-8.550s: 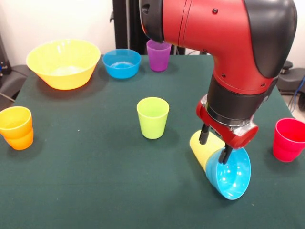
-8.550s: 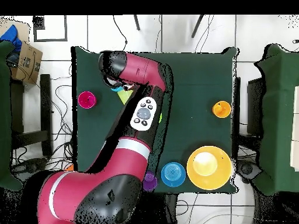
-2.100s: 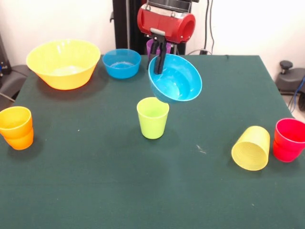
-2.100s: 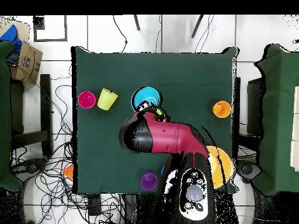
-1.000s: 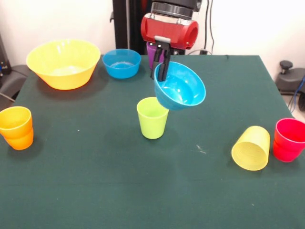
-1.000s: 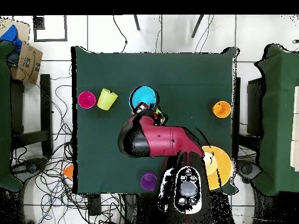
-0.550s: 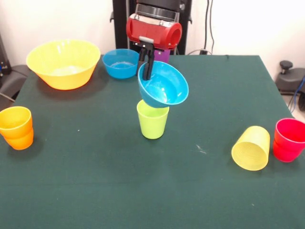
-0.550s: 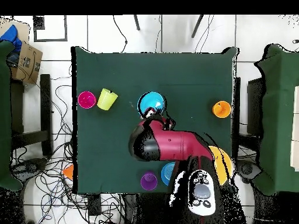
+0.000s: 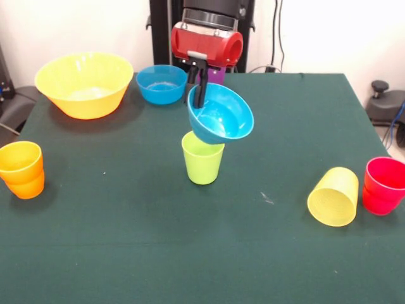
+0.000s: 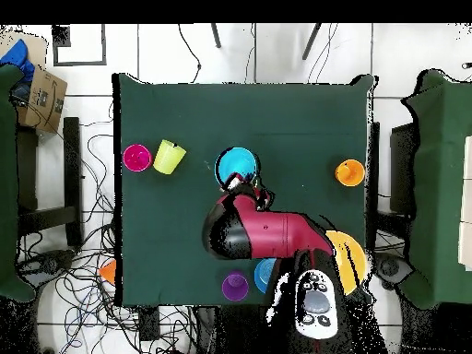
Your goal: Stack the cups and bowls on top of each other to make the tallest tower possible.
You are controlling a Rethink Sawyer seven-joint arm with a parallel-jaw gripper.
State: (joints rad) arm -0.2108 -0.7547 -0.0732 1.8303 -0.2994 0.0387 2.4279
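Pincer [image 9: 198, 95] clamps glossy blue bowl [image 9: 221, 121] rim, tilted above lime cup [image 9: 202, 158] (cup hidden overhead, bowl covers it).

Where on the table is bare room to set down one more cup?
The near strip, below the lime green cup and between the orange cups and the tipped yellow cup, is bare. The far edge is crowded: large yellow bowl, blue bowl, and the tool holding another blue bowl.
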